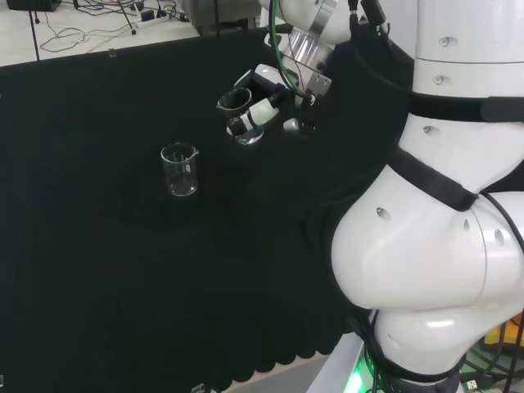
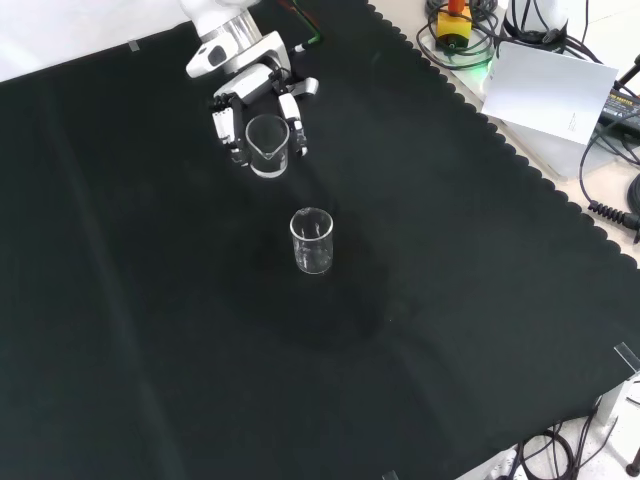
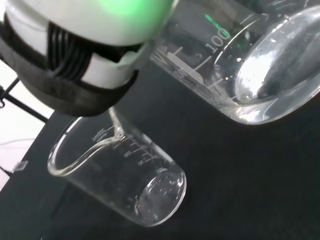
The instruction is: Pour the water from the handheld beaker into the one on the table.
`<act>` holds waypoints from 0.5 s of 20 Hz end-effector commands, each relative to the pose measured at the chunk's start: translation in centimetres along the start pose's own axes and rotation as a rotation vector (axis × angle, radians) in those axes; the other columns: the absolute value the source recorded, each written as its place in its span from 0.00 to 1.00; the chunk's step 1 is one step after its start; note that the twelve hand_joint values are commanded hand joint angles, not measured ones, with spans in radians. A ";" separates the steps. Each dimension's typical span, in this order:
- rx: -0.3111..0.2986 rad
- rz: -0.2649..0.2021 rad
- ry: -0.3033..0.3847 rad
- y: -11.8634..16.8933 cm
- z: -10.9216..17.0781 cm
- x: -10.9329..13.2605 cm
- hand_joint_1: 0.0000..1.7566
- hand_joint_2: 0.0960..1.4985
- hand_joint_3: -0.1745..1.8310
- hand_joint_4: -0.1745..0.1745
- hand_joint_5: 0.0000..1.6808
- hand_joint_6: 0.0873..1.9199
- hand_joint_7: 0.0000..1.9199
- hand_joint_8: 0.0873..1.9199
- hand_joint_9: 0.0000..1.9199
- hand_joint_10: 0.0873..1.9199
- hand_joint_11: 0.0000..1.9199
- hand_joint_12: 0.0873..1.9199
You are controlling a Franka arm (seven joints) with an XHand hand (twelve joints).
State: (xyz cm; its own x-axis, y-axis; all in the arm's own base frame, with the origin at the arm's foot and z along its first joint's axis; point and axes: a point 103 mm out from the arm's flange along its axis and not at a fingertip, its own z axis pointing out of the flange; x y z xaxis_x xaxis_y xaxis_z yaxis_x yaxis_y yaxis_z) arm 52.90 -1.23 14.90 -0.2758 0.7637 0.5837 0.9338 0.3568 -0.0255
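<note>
While fingers (image 2: 297,128) curl round the handheld beaker (image 2: 267,145), graduations mark both it and the table beaker (image 2: 312,241).

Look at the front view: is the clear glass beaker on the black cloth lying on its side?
No. The clear glass beaker stands upright on the black cloth, its open rim facing up.

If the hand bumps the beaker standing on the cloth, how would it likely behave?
The standing beaker looks like clear glass with no visible liquid, so probably light and easy to shove. It is taller than wide, so a knock near its rim may tip it. Being round, it would likely roll on the cloth and could break.
</note>
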 end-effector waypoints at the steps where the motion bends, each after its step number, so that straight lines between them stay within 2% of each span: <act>1: 0.056 -0.008 -0.025 -0.6 -0.1 1.6 0.81 0.58 0.11 0.00 0.80 0.14 0.73 0.13 0.76 0.06 0.64 0.38; 10: 0.189 0.002 -0.122 0.0 0.8 4.1 0.81 0.58 0.11 0.00 0.81 0.14 0.73 0.13 0.76 0.06 0.64 0.38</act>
State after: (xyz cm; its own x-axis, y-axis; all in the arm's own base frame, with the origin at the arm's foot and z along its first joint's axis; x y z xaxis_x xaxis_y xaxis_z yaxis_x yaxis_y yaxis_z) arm 51.69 0.65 16.24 -0.2947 0.7970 0.5272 0.9025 0.4135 -0.1206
